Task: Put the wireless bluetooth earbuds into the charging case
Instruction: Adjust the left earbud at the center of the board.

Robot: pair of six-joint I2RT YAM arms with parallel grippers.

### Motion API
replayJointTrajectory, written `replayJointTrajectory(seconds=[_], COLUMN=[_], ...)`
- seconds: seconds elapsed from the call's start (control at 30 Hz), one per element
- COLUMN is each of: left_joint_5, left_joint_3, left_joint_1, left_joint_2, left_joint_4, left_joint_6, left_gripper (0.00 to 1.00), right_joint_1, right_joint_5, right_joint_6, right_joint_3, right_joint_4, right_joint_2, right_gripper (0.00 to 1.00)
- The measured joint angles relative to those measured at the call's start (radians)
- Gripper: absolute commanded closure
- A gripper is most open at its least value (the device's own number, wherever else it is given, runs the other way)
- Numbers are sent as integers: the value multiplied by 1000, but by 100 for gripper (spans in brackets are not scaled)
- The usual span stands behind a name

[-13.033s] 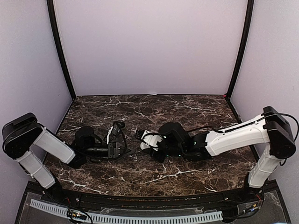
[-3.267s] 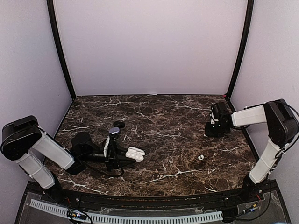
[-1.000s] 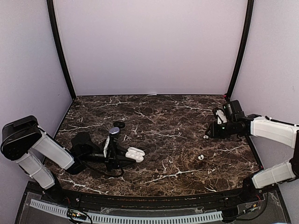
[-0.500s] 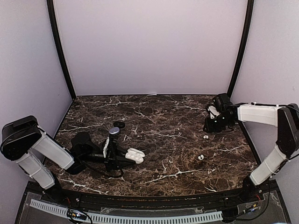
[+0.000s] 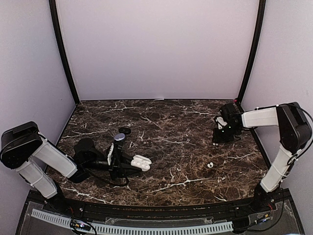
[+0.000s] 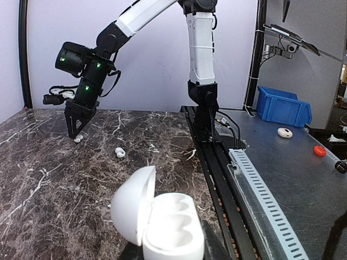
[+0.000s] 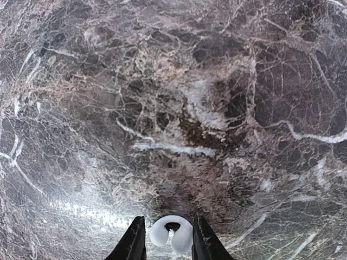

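Note:
My left gripper (image 5: 126, 163) is raised above the table, shut on the white charging case (image 6: 169, 226). The case's lid stands open and both sockets are empty. Only a dark finger (image 6: 210, 248) shows beside the case in the left wrist view. At the table's right side my right gripper (image 7: 168, 218) points down at the marble. A white C-shaped earbud (image 7: 160, 236) lies between its fingertips with a thin gap on the left, so the jaws are open. A second white earbud (image 5: 210, 165) lies loose nearer the front edge.
A flat black ring (image 5: 125, 130) lies behind the left gripper. A black rail (image 6: 212, 142) runs along the table's near edge. Beyond it is a metal bench with a blue bin (image 6: 283, 106). Purple walls close in the table (image 5: 161, 125).
The right gripper swung back and came down over the far earbud, which now sits between its fingertips. The left gripper and the open case have not moved.

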Motion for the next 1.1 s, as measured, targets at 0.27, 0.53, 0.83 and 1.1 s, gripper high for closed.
replayJointTrajectory(seconds=[0.27,0.53,0.83,1.1], left_joint_5=[0,1,3,3], left_joint_3=[0,0,0,0], left_joint_1=[0,0,0,0], left_joint_2=[0,0,0,0], left_joint_4=[0,0,0,0], left_joint_6=[0,0,-1,-2], left_gripper=[81,81,80,80], right_joint_1=[-5,-6,-6,3], right_joint_5=[-25,-94,-147,-151], right_joint_6=[15,29,15,-5], right_joint_3=[-81,-142,-170,-176], right_joint_4=[57,72,82,74], right_joint_2=[-27,-92,-137,-138], right_gripper=[70,71,75,74])
